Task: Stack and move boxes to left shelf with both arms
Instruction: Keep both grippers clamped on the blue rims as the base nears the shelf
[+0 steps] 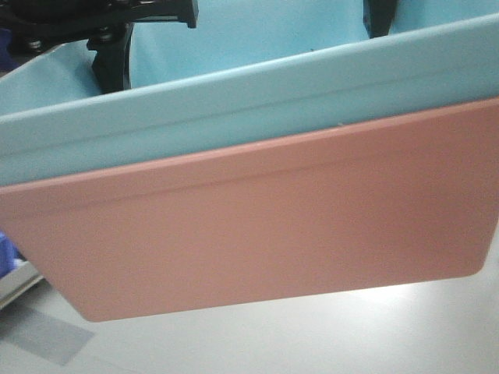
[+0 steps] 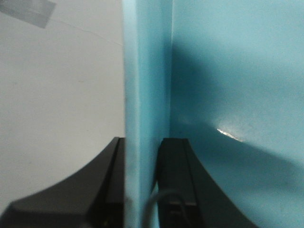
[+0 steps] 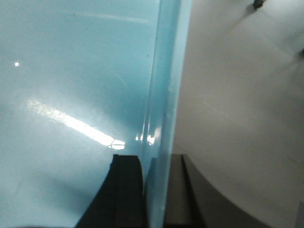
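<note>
Boxes fill the front view as a nested pair: the light blue box (image 1: 234, 101) sits inside the salmon pink box (image 1: 265, 218), its rim standing above the pink rim along the whole near side. The pair is tilted, with its right end higher than its left. Below it lies the pale grey floor (image 1: 312, 335), which carries a grey tape patch (image 1: 47, 339) at lower left; whether the pink bottom touches the floor cannot be told. Black parts of the left arm (image 1: 105, 31) reach down over the left end rim at upper left, and a piece of the right arm (image 1: 378, 15) shows at the top right. In the left wrist view the left claw (image 2: 145, 140) is closed narrowly on the blue box's upright wall (image 2: 147, 71), one black finger (image 2: 95, 190) on the outside towards the floor (image 2: 57, 104), the other against the inner face. The tape patch (image 2: 31, 10) shows at the top left corner. In the right wrist view the right claw (image 3: 154, 156) pinches the blue wall (image 3: 166, 71) in the same way, one finger (image 3: 126, 190) inside the box and the other outside, with bare floor (image 3: 237, 104) to the right.
</note>
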Robot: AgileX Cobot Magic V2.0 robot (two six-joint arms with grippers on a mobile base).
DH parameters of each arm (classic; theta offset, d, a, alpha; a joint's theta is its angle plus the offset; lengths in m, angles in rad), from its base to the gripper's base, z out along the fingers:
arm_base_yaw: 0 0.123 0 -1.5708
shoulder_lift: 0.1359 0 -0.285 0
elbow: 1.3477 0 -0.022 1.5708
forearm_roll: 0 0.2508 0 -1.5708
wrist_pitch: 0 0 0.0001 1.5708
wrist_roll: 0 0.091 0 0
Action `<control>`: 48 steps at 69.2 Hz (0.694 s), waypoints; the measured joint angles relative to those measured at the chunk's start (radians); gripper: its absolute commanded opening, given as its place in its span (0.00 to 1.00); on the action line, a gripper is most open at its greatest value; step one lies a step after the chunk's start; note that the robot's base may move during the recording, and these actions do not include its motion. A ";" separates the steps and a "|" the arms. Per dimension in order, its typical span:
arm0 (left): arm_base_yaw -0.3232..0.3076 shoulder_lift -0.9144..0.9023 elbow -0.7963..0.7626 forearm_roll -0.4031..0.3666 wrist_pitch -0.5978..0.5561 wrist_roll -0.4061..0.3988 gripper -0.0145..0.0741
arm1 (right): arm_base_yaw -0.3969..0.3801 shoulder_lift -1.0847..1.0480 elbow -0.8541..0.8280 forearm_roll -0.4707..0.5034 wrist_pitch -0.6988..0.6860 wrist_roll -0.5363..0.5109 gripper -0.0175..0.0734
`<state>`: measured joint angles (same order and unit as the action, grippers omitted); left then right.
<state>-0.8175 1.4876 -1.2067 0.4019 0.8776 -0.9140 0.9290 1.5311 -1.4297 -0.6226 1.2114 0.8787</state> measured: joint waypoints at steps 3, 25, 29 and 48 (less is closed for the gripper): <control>0.000 0.000 0.000 0.000 0.000 0.000 0.15 | 0.000 0.000 0.000 0.000 0.000 0.000 0.25; 0.000 0.000 0.000 0.000 0.000 0.000 0.15 | 0.000 0.000 0.000 0.000 0.000 0.000 0.25; 0.000 0.000 0.000 0.000 0.000 0.000 0.15 | 0.000 0.000 0.000 0.000 0.000 0.000 0.25; 0.000 0.000 0.000 0.000 0.000 0.000 0.15 | 0.000 0.000 0.000 0.000 0.000 0.000 0.25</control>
<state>-0.8175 1.4876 -1.2067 0.4019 0.8776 -0.9140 0.9290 1.5311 -1.4297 -0.6226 1.2114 0.8787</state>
